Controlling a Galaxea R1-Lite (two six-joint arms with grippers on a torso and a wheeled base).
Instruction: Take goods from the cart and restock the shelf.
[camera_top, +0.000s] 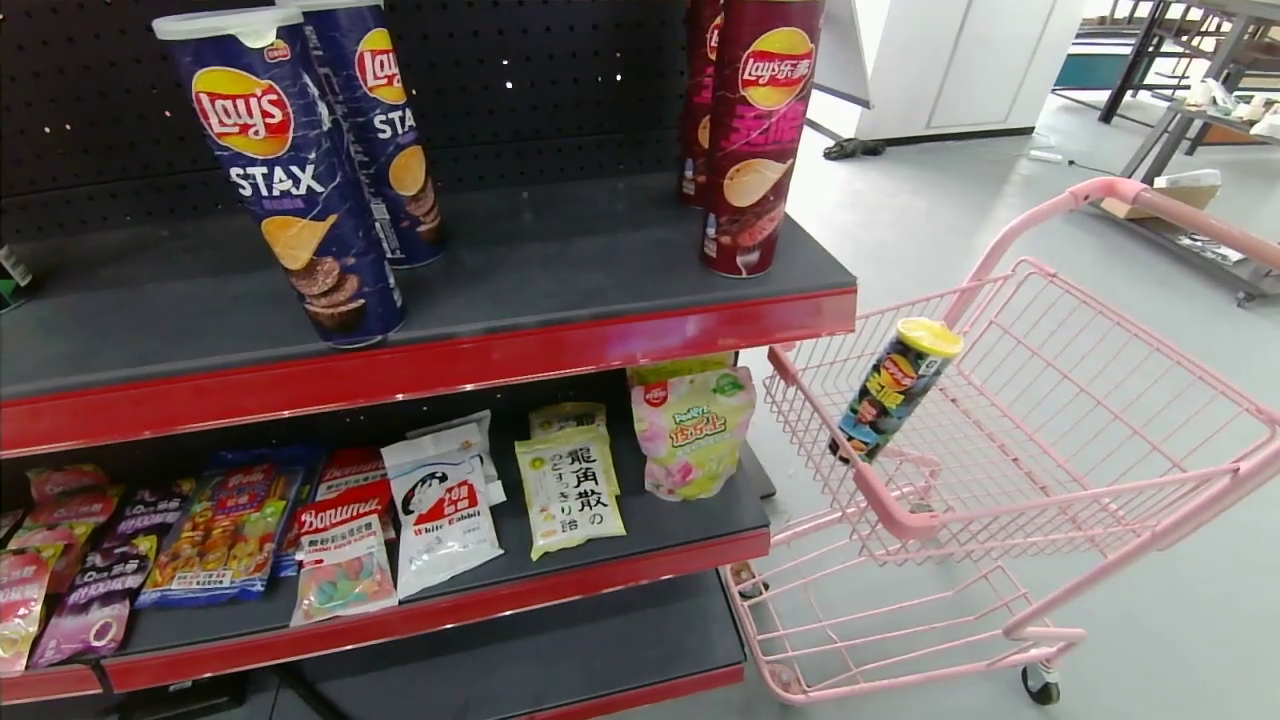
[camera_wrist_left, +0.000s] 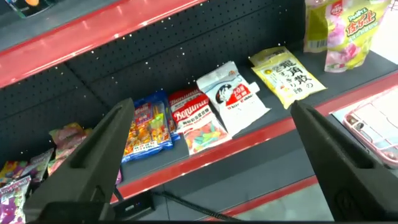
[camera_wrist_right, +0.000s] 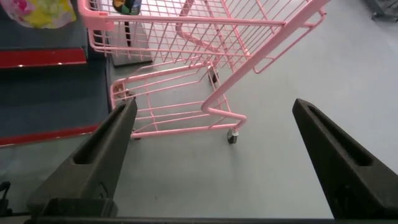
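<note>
A pink wire cart (camera_top: 1010, 470) stands to the right of the shelf unit. A chips can with a yellow lid (camera_top: 897, 389) leans against the cart basket's near left corner; its base (camera_wrist_right: 126, 6) shows in the right wrist view. On the top shelf (camera_top: 520, 270) stand two dark blue chips cans (camera_top: 300, 190) and two maroon ones (camera_top: 755, 130). My left gripper (camera_wrist_left: 211, 152) is open, low in front of the lower snack shelf. My right gripper (camera_wrist_right: 214, 152) is open above the floor, beside the cart's lower rack (camera_wrist_right: 180, 106).
The middle shelf (camera_top: 640, 540) holds several snack bags, among them a white bag (camera_top: 440, 510) and a pale yellow bag (camera_top: 568, 495). A green-pink bag (camera_top: 693, 430) stands at its right end. Bare grey floor (camera_top: 1180, 620) lies around the cart; tables stand far right.
</note>
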